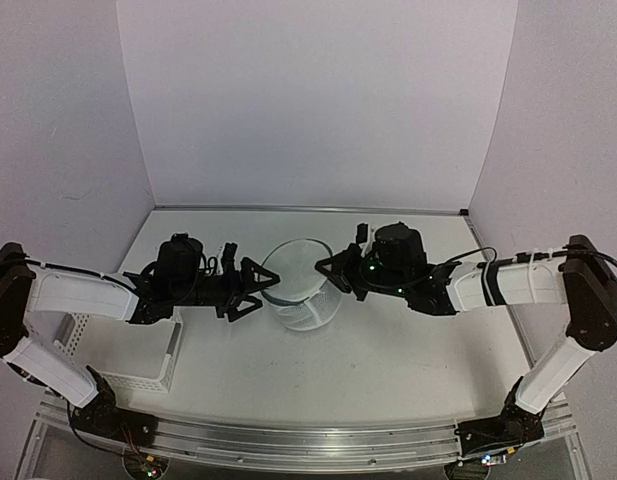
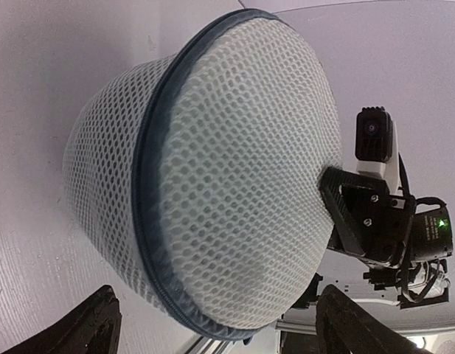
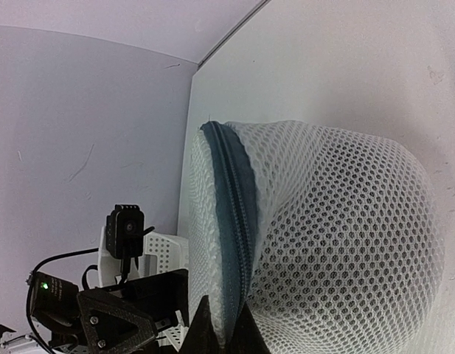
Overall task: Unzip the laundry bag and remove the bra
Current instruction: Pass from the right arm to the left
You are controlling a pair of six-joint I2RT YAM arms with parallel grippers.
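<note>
The laundry bag (image 1: 303, 288) is a round white mesh drum with a blue-grey zipper rim, standing mid-table between both grippers. My left gripper (image 1: 260, 288) is open, its fingers spread at the bag's left side; in the left wrist view the bag (image 2: 234, 169) fills the space ahead of the gripper (image 2: 223, 335). My right gripper (image 1: 330, 270) is shut on the bag's zipper rim (image 3: 238, 221), pinching it between its fingertips (image 3: 205, 332); the bag (image 3: 345, 243) bulges to the right. The bra shows in no view.
A white plastic lattice basket (image 1: 123, 352) lies at the near left under my left arm, and shows in the right wrist view (image 3: 164, 247). White walls close the table at the back and both sides.
</note>
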